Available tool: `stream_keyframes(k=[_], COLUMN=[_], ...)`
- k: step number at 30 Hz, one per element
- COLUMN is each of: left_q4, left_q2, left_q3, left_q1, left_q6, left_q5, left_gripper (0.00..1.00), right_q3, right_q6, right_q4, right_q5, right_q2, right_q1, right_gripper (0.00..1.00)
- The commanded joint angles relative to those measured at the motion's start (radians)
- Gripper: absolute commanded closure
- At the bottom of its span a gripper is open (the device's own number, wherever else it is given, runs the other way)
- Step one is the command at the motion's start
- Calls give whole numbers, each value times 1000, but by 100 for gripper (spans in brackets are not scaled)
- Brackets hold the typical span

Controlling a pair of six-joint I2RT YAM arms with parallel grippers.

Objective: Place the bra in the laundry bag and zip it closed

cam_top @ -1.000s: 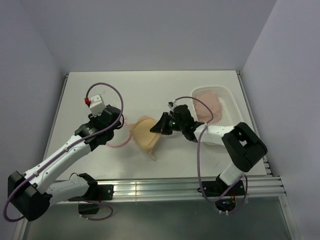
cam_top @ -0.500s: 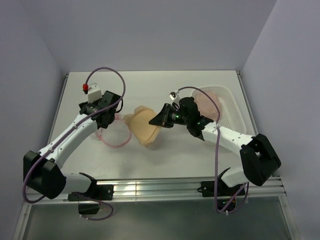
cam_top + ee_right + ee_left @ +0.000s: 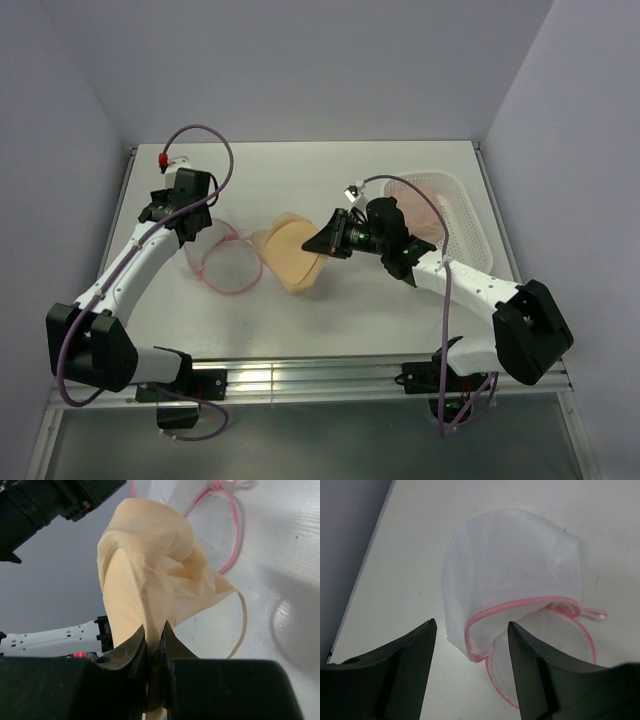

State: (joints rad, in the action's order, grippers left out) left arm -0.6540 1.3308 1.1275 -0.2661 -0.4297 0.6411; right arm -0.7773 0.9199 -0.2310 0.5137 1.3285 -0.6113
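The peach-tan bra (image 3: 290, 255) hangs in the middle of the table, pinched at its right edge by my right gripper (image 3: 325, 243). In the right wrist view the bra (image 3: 145, 575) fills the centre, clamped between the shut fingers, a strap looping down to the right. The white mesh laundry bag (image 3: 228, 264) with a pink zipper rim lies left of the bra, its mouth open. My left gripper (image 3: 186, 235) hovers open and empty over the bag's left edge. In the left wrist view the bag (image 3: 515, 575) lies just ahead of the open fingers.
A white perforated basket (image 3: 460, 205) stands at the back right and holds a paler pink garment (image 3: 420, 205). The table's left edge (image 3: 365, 565) runs close beside the bag. The left arm shows behind the bra in the right wrist view.
My left gripper has let go of the bag and drawn back to the left and away. The bag now lies flatter with its mouth showing. My right gripper holds the bra nearly still.
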Motion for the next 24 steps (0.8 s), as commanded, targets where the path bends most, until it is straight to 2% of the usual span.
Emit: stream_keyframes(k=[1,3,7,17,24], left_q4=[42,36,24,13,30], left_q2=[45,64,93,137,171], left_q3=[12,15,9,6,-6], left_q1=[11,11,16,37,71], left_q6=[72,72,63,31,-3], left_q5=[-113,-138,-100,-40,-27], left_gripper=[35,39,43,45,55], right_q3=[6,12,36,52,65], right_q6=[2,0,0,-4,-9], right_q4=[-22,-19,-16,-4,-4], right_q5=[14,14,16,16,20], right_q2=[-54,-61,-87,-107,-118], right_q1=[12,15,36,45,47], right_gripper=[100,100,100,100,100])
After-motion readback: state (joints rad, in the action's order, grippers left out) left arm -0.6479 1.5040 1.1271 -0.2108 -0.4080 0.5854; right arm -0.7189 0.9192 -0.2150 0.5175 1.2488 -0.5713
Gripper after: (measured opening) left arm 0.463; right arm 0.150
